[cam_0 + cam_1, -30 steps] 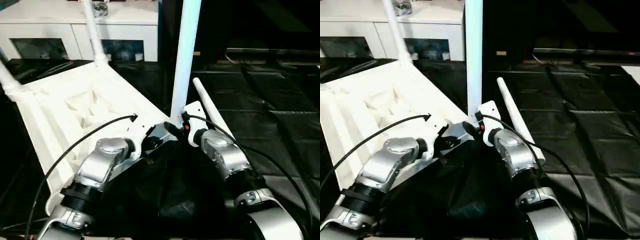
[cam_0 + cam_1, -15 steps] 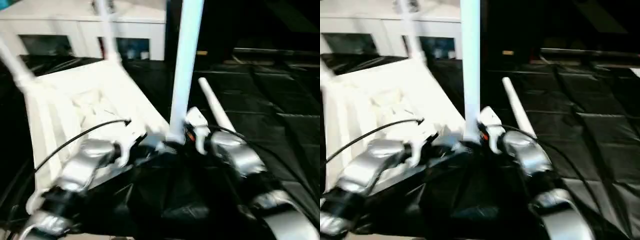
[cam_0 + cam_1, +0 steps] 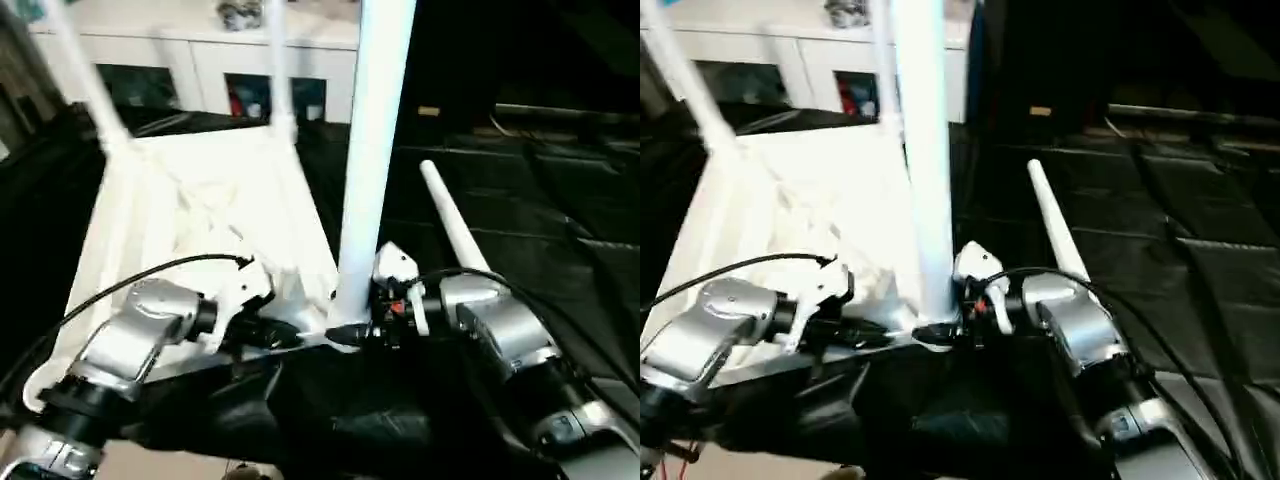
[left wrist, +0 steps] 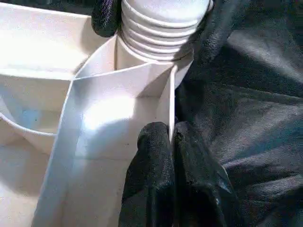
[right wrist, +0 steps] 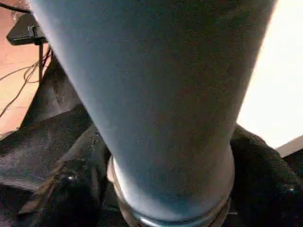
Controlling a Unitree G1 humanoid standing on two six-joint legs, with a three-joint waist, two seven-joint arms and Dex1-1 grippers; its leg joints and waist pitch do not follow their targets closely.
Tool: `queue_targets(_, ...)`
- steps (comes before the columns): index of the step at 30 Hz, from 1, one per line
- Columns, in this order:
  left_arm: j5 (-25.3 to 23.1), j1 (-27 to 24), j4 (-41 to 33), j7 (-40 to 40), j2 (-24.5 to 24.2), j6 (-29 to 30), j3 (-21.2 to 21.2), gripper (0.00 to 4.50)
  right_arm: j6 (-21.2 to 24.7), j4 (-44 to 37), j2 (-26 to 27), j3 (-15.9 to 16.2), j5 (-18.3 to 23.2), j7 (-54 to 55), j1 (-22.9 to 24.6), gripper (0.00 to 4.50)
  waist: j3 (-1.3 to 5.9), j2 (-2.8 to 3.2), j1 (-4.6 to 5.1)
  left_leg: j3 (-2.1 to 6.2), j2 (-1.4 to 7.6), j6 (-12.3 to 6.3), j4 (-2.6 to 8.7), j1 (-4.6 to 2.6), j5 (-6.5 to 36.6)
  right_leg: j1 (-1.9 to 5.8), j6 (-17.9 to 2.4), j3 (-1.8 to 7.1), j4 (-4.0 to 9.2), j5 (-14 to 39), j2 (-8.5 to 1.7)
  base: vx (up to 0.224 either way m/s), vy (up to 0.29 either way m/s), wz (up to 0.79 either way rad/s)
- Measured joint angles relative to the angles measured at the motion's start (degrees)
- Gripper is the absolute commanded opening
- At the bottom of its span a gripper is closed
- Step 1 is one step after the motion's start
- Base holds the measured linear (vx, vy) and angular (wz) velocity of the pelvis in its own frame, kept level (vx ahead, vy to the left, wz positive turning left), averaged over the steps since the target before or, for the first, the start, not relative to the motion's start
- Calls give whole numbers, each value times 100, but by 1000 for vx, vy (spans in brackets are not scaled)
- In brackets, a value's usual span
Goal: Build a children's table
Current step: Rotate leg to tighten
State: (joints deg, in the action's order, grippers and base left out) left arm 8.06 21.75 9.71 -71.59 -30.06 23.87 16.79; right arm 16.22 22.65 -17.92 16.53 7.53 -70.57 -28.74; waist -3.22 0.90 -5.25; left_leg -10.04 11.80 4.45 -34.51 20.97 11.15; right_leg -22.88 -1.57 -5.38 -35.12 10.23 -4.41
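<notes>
Black sheeting, left pincer (image 4: 170, 142) pinching tabletop (image 3: 190, 200) rib, right pincer (image 3: 352, 332) clasping upright leg (image 3: 372, 150)

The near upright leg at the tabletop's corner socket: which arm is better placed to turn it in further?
Probably the right. Its end effector sits around the base of that leg, its fingers on either side. The left end effector is shut on a rib of the tabletop, steadying it.

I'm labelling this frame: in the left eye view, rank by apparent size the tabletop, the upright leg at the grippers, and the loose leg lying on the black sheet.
1. tabletop
2. upright leg, though it stands nearer the camera
3. loose leg
</notes>
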Motion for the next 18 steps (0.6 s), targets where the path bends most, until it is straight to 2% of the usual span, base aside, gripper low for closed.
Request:
queue_targets(3, -1, -5, 2, 2, 31, -7, 1, 0, 82, -52, -12, 0, 18, 13, 34, 308, 0, 0, 0, 1, 0, 0, 0, 1, 0, 1, 1, 0, 0, 1, 0, 0, 0, 0)
queue_targets(5, -14, -6, 34, 101, 98, -10, -9, 0, 106, -106, 1, -59, 17, 123, 104, 287, 0, 0, 0, 2, 0, 0, 1, 1, 0, 2, 2, -1, 1, 1, 0, 0, 0, 0)
queue_targets(9, -180, 63, 305, 757, 442, -48, -134, 0, 3, 239, 344, -383, -131, 1004, 94, 283, 1, -1, 54, 2, 0, 8, 1, -4, -5, 2, 1, 0, -3, 0, 0, 0, 0, 0)
queue_targets(13, -438, 375, 704, 1849, 1046, 100, -286, 0, -155, 1022, 934, -823, -316, 2617, -308, 281, 2, -2, 229, 8, -1, 34, 1, -8, -24, -5, 2, -3, -13, -3, 1, 0, 0, 0)
queue_targets(18, -565, 601, 875, 2973, 1725, 523, -479, 0, -339, 1770, 1511, -1300, -367, 4212, -725, 279, 4, 0, 328, 10, -1, 35, 14, 0, -26, -15, 1, -5, -10, -3, 4, 0, 0, 0)
